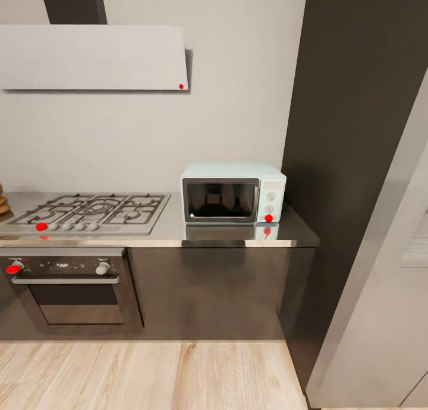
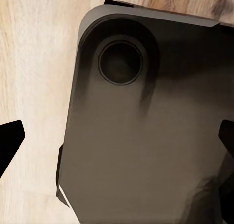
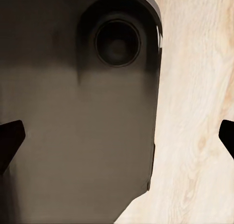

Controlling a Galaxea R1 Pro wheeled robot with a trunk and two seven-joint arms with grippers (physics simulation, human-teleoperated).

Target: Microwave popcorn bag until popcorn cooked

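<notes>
kitchen with a pale wood floor (image 1: pixel 148 374) and a grey wall, seen from a little way back. both arms hang low over the robot's own dark base (image 2: pixel 141 136). the left gripper (image 2: pixel 117 139) has its two dark fingertips spread wide apart, nothing between them, and the right gripper (image 3: pixel 117 136) is spread wide and empty the same way, over the base and floor.

further out, the countertop (image 1: pixel 172 234) runs across dark cabinet fronts. the microwave (image 1: pixel 233 193) sits on it toward the right end, door shut, with two knobs and a red light on its panel. the popcorn bag is not clearly visible; a tan sliver at the counter's far left edge (image 1: pixel 3 200) may be it, but that is too cropped to tell.

the robot seems to be standing still. a good next move would be turning left to find the bag before raising an arm. the gas hob (image 1: pixel 95 210) lies between that edge and the microwave, the oven (image 1: pixel 68 288) below it, a hood (image 1: pixel 92 58) above, and a tall dark cabinet (image 1: pixel 356 130) crowds the microwave's right.
</notes>
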